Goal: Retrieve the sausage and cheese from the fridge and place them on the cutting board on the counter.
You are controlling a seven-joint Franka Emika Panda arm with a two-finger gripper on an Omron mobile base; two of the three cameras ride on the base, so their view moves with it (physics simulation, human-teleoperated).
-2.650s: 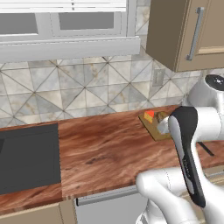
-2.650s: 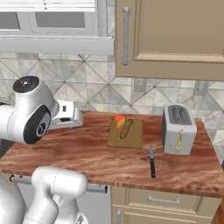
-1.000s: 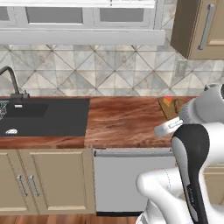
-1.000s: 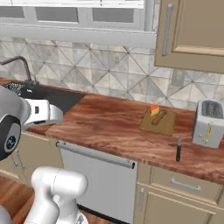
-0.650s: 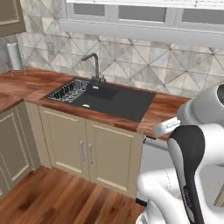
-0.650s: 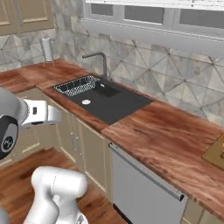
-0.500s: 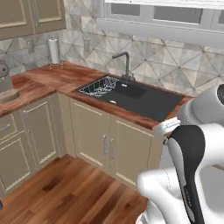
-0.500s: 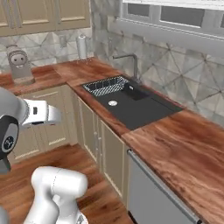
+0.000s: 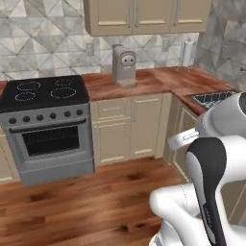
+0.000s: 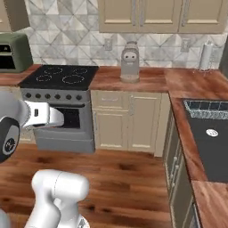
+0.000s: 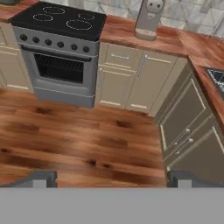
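Facing a kitchen corner, the robot looks over a wood floor [image 9: 86, 197] at a grey stove [image 9: 48, 129] with a black cooktop, then beige cabinets [image 9: 127, 127] under the reddish-brown counter [image 9: 153, 81]. A grey coffee machine [image 9: 124, 65] stands on that counter, just right of the stove. Further right, the right base view adds what the left base view cuts off: a green appliance [image 10: 13, 51] at the far left (its front hard to read), and more of the black sink [image 10: 209, 142] with a wire rack. The left base view catches just a corner of that sink, behind the arm. In the hand view the gripper [image 11: 111, 177] hangs over the floor with its two dark tips set wide apart near opposite edges, nothing between them. The task's counter is the one task thing visible.
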